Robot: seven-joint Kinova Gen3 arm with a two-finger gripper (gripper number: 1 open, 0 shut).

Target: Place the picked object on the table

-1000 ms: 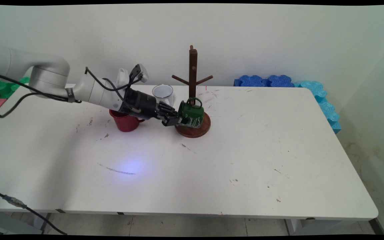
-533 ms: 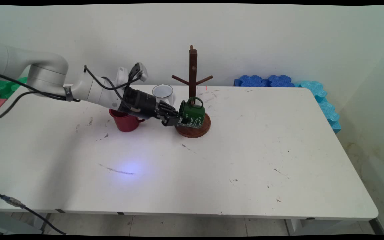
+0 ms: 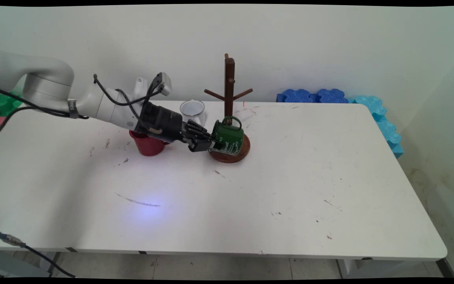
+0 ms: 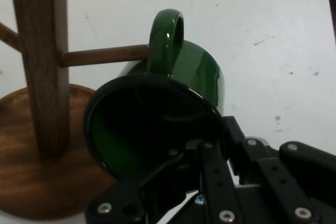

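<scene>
My gripper (image 3: 210, 142) is shut on the rim of a green mug (image 3: 229, 137), held on its side with the mouth toward the hand. The mug hangs low over the round base of a brown wooden mug tree (image 3: 229, 85). In the hand view the green mug (image 4: 184, 77) has its handle (image 4: 167, 38) up, and the tip of a low wooden peg (image 4: 102, 55) meets the handle's loop. The tree's post (image 4: 44, 61) and base (image 4: 37, 182) stand to the left. One finger sits inside the mug's mouth.
A red mug (image 3: 147, 144) stands under my wrist, left of the tree. A white mug (image 3: 192, 109) stands behind the gripper. Blue foam pieces (image 3: 313, 96) lie along the table's back right edge, with lighter ones (image 3: 384, 124) at the right side.
The hand has shifted slightly, carrying the green mug a little to the right and up against the tree. The tree's base has been nudged slightly right.
</scene>
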